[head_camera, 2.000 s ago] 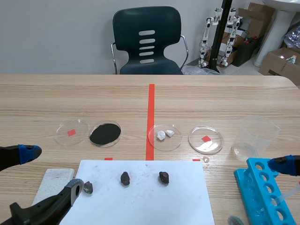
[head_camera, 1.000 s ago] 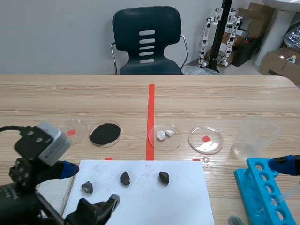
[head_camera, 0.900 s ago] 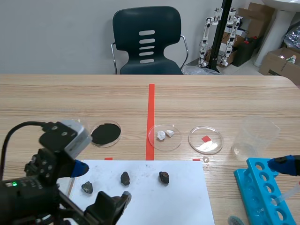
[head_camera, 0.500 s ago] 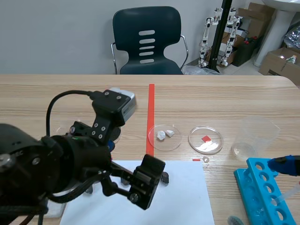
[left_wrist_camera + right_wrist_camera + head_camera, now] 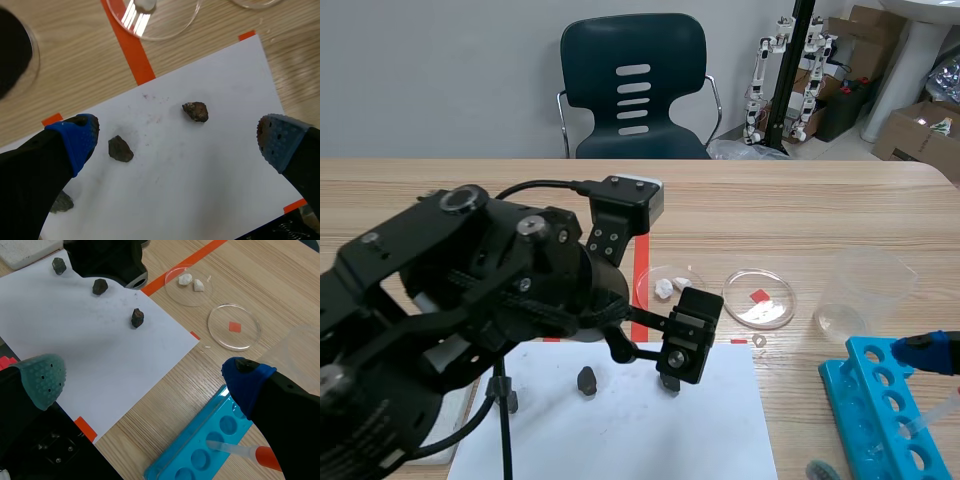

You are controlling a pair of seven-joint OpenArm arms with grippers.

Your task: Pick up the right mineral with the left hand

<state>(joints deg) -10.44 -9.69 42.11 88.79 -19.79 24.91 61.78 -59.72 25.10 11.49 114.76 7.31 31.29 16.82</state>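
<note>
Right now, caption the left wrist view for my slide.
Open left tool hovers above the right mineral on white paper.

On the wooden table point(image 5: 800, 210), a white paper sheet point(image 5: 75, 325); on it two dark stones point(image 5: 120, 149) and, nearer its left edge, a grey stone point(image 5: 59, 265); past the sheet, a clear dish point(image 5: 186, 296) with two white lumps point(image 5: 186, 279), and beside it a second dish point(image 5: 222, 337) over a red tape square; further right, a clear beaker point(image 5: 865, 290); off the sheet's right edge, a blue tube rack point(image 5: 875, 410) with a pipette point(image 5: 235, 451) lying across it; behind the table, a dark chair point(image 5: 633, 85).
</note>
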